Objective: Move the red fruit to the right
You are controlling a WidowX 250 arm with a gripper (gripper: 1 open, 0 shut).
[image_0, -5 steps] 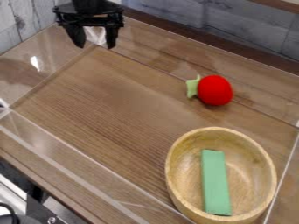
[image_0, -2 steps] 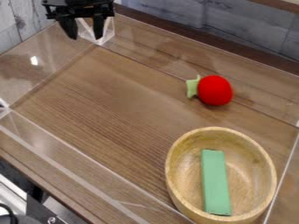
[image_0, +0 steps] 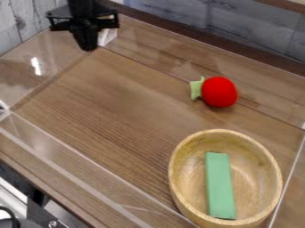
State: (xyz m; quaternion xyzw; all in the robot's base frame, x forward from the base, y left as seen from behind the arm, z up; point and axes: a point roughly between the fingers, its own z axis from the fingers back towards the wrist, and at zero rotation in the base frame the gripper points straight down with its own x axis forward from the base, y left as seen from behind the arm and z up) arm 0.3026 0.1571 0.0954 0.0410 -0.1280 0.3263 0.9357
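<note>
This looks like a robot test bench in a lab rather than a home. A wood-grain tabletop (image_0: 113, 111) is fenced by clear acrylic walls (image_0: 48, 142), with a grey plank-look backdrop (image_0: 226, 22) behind, and toy props sit in for real food.

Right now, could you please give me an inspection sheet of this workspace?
Surface: wooden table with clear low walls around it.
Job's things: red fruit, leafy stub toward the left, lying free right of centre.
Clutter: wooden bowl at lower right, with a green block inside.
Grippers: end effector at upper left, far from the fruit, holding nothing; its fingers look close together, state unclear.
Cables: black cable at the lower-left corner.
Surroundings: grey plank wall behind the table.
</note>
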